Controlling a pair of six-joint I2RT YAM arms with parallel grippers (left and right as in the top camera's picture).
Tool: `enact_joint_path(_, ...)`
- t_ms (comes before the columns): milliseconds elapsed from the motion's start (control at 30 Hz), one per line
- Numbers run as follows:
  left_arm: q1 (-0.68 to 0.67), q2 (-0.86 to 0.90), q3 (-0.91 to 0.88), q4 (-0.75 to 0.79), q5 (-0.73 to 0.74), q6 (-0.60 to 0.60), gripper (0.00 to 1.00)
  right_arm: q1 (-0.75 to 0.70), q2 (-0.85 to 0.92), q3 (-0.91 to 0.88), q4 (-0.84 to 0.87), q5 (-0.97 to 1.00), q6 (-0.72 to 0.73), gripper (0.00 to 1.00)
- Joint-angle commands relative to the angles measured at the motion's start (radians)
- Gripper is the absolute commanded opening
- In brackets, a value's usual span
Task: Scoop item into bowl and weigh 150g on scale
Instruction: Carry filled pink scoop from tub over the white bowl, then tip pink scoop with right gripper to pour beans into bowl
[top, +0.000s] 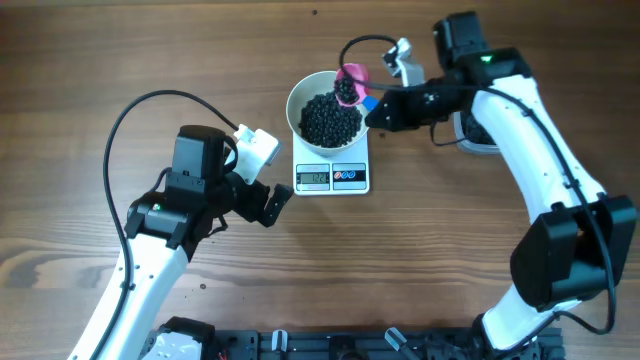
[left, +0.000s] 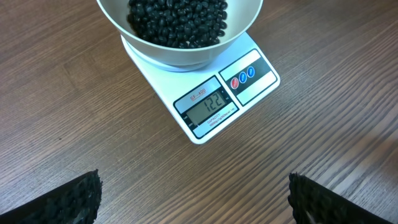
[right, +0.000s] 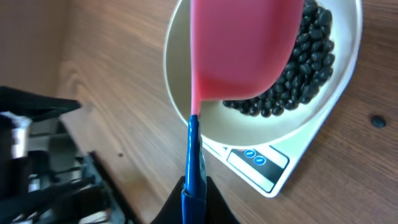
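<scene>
The right gripper (right: 194, 202) is clamping the handle of the pink scoop (right: 242, 50) above the bowl (right: 179, 93) of black beans (left: 177, 18) ahead. The left gripper (left: 196, 202) is gaping wide, empty — its wrist view is showing the scale (left: 252, 84), just beyond, reading 122.

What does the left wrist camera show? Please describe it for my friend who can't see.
A white bowl full of black beans sits on a white scale whose display reads 122, on a wooden table. The two black fingers show at the bottom corners, wide apart and holding nothing.
</scene>
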Motion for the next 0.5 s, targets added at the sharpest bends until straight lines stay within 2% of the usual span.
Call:
enact_joint_path(0, -0.003, 0.008, -0.01, 0.002, 0.016, 0.002, 1.0, 0.075, -0.035, 0.026, 0.023, 0.2, 0.047, 0.04)
enact_joint_path(200, -0.003, 0.008, -0.01, 0.002, 0.016, 0.002, 1.0, 0.172, -0.035, 0.026, 0.027, 0.46, 0.071, 0.04)
enact_joint_path(467, -0.003, 0.008, -0.01, 0.002, 0.016, 0.001, 1.0, 0.237, -0.035, 0.026, 0.035, 0.682, 0.058, 0.04)
